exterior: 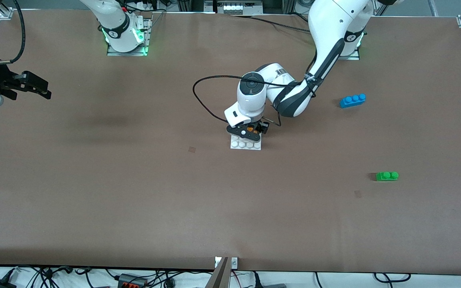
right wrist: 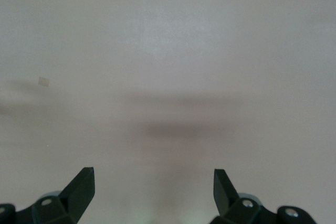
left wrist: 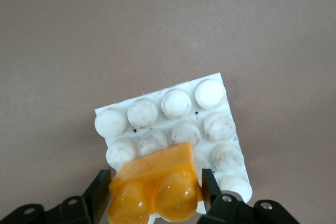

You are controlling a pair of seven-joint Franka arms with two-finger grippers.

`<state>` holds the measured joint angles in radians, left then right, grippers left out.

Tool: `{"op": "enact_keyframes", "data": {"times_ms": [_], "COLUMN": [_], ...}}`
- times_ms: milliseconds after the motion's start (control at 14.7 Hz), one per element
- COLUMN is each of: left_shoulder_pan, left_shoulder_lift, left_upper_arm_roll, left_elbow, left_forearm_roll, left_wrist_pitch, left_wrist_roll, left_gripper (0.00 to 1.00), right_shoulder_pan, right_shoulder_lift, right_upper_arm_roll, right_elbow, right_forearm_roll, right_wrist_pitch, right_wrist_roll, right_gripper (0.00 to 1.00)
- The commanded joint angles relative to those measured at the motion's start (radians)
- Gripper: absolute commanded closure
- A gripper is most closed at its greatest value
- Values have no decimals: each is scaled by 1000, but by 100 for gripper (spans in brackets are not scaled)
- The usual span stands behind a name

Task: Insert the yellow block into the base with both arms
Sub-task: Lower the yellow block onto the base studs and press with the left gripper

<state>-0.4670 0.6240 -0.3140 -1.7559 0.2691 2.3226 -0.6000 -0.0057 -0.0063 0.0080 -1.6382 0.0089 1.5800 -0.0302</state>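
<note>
Centrally in the front view, the left gripper [exterior: 250, 131] clamps the yellow block [exterior: 249, 130] over the white studded base [exterior: 246, 144] on the brown desk [exterior: 134, 192]; a blue three-stud brick [exterior: 352, 100] and a green two-stud brick [exterior: 387, 176] lie toward the left arm's end; the right gripper [exterior: 34, 86] waits above bare desk. Left wrist view: glossy yellow block [left wrist: 160, 184] between black fingers [left wrist: 210, 188], over scuffed round studs of the base [left wrist: 173, 124]. Right wrist view: fingers [right wrist: 84, 182] spread apart, holding nothing.

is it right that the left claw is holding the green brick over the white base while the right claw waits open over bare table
Not quite: the left claw is shut on the yellow block, not the green brick, which lies on the table toward the left arm's end. The left wrist view shows this. The rest stands: the block is over the white base, and the right claw waits open over bare table.
</note>
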Motion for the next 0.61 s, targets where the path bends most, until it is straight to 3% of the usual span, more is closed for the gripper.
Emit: {"op": "enact_keyframes", "data": {"times_ms": [0,546], "left_shoulder_pan": [-18,-22], "left_shoulder_lift": [-3,13], "left_upper_arm_roll": [0,0], "left_elbow": [-7,-7], "left_forearm_roll": [22,70], "left_wrist_pitch": [3,3], "left_wrist_roll": [0,-9], "left_gripper": [56,56], "right_shoulder_pan": [3,1], "right_shoulder_lift": [-1,-1], "right_upper_arm_roll": [0,0], "right_elbow": [6,6], "right_forearm_roll": [-10,-9], "right_wrist_pitch": [-1,-6], "right_wrist_roll": [19,19], "right_gripper": [0,0]}}
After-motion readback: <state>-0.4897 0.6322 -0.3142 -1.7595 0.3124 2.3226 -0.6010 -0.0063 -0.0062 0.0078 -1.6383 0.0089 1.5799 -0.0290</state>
